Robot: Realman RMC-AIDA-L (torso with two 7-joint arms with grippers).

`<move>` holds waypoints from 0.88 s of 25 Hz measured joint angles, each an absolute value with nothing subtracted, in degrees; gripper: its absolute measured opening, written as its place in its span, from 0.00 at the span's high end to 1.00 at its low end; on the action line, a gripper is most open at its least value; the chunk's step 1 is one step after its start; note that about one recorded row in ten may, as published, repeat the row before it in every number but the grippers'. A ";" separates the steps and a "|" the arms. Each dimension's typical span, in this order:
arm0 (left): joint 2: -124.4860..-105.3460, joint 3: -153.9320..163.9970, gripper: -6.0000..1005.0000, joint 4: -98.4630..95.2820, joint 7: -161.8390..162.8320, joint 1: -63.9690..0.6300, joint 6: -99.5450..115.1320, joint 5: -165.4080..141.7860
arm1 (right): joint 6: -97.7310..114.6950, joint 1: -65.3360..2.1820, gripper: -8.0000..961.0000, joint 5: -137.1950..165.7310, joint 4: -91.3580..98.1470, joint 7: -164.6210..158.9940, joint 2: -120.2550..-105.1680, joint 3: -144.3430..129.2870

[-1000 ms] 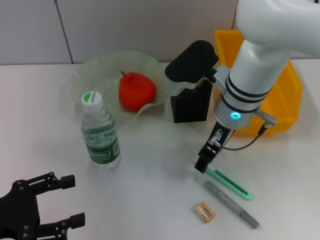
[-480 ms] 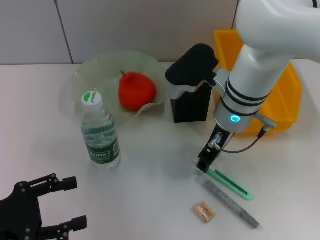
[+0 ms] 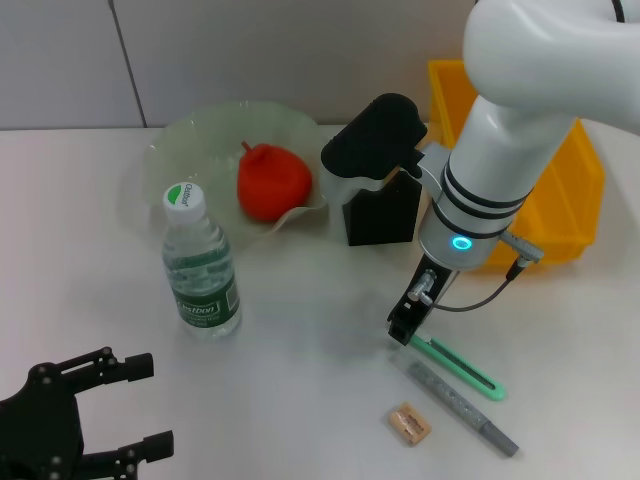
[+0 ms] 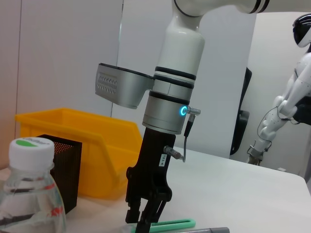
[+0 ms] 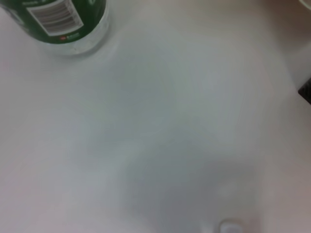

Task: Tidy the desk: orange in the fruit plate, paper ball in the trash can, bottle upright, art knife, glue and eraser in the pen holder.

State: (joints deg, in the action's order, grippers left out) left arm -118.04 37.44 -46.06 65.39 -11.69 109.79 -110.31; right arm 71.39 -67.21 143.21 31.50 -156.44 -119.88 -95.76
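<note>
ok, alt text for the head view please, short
The right gripper is down at the near end of the green knife on the white desk, with a grey glue stick and a tan eraser beside it. Behind stand an upright bottle, an orange in a glass bowl, a black mesh cup and a yellow bin; the left gripper rests open nearby.

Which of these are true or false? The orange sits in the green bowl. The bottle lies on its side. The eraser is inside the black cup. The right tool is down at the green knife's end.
1. The orange sits in the fruit plate: true.
2. The bottle lies on its side: false, it stands upright.
3. The eraser is inside the pen holder: false, it lies on the desk.
4. The right tool is down at the art knife's end: true.
</note>
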 joint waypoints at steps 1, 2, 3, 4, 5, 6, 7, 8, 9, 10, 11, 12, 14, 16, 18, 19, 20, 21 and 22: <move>-118.04 37.44 0.19 -46.06 65.39 -11.69 109.78 -110.30 | 71.30 -67.20 0.64 143.19 31.42 -156.44 -119.88 -95.77; -118.04 37.44 0.19 -46.06 65.39 -11.69 109.78 -110.30 | 71.21 -67.18 0.64 143.18 31.32 -156.44 -119.88 -95.78; -118.04 37.44 0.19 -46.06 65.39 -11.69 109.78 -110.30 | 71.12 -67.16 0.64 143.18 31.21 -156.45 -119.88 -95.78; -118.04 37.44 0.19 -46.06 65.39 -11.69 109.73 -110.31 | 71.02 -67.13 0.64 143.17 31.09 -156.45 -119.88 -95.80; -118.04 37.44 0.19 -46.05 65.39 -11.69 109.69 -110.30 | 70.98 -67.11 0.64 143.17 30.99 -156.45 -119.88 -95.82; -118.04 37.44 0.19 -46.05 65.39 -11.69 109.63 -110.31 | 70.97 -67.09 0.64 143.17 30.88 -156.45 -119.88 -95.87; -118.04 37.44 0.19 -46.06 65.39 -11.69 109.51 -110.31 | 70.95 -67.07 0.64 143.17 30.76 -156.44 -119.88 -95.93; -118.04 37.44 0.19 -46.06 65.39 -11.69 109.51 -110.31 | 70.94 -67.06 0.64 143.17 30.65 -156.44 -119.88 -95.97; -118.04 37.43 0.19 -46.06 65.39 -11.72 109.36 -110.30 | 70.93 -67.06 0.65 143.17 30.57 -156.42 -119.88 -95.99; -118.04 37.43 0.19 -46.06 65.39 -11.72 109.36 -110.30 | 70.93 -67.06 0.65 143.17 30.53 -156.33 -119.88 -96.00; -118.04 37.41 0.19 -46.06 65.39 -11.73 109.29 -110.30 | 70.92 -67.06 0.65 143.17 30.54 -156.27 -119.88 -96.01; -118.04 37.41 0.19 -46.06 65.39 -11.73 109.29 -110.30 | 70.92 -67.06 0.68 143.16 30.57 -156.20 -119.88 -96.00; -118.04 37.38 0.19 -46.06 65.41 -11.74 109.22 -110.30 | 70.92 -67.06 0.74 143.17 30.63 -156.08 -119.88 -96.00; -118.04 37.36 0.19 -46.06 65.48 -11.75 108.92 -110.31 | 70.92 -66.97 0.79 143.17 30.68 -156.04 -119.88 -96.00; -118.03 37.35 0.19 -46.06 65.50 -11.76 108.81 -110.31 | 71.08 -66.57 0.82 143.16 31.47 -156.02 -119.88 -95.98; -118.03 37.35 0.19 -46.06 65.50 -11.76 108.81 -110.31 | 71.33 -66.23 0.82 143.17 32.31 -156.01 -119.88 -95.89; -118.03 37.35 0.19 -46.06 65.50 -11.76 108.81 -110.31 | 71.82 -65.80 0.82 143.17 33.50 -156.01 -119.83 -95.72; -118.03 37.19 0.19 -46.06 65.57 -11.78 108.61 -110.30 | 72.38 -65.31 0.82 143.19 35.01 -156.02 -119.70 -95.51; -118.03 37.19 0.19 -46.06 65.57 -11.78 108.61 -110.30 | 73.47 -64.68 0.82 143.30 37.18 -156.02 -119.48 -95.18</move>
State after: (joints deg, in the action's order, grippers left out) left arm -118.03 37.19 -46.06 65.57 -11.78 108.61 -110.30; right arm 73.47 -64.68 143.30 37.18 -156.02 -119.48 -95.18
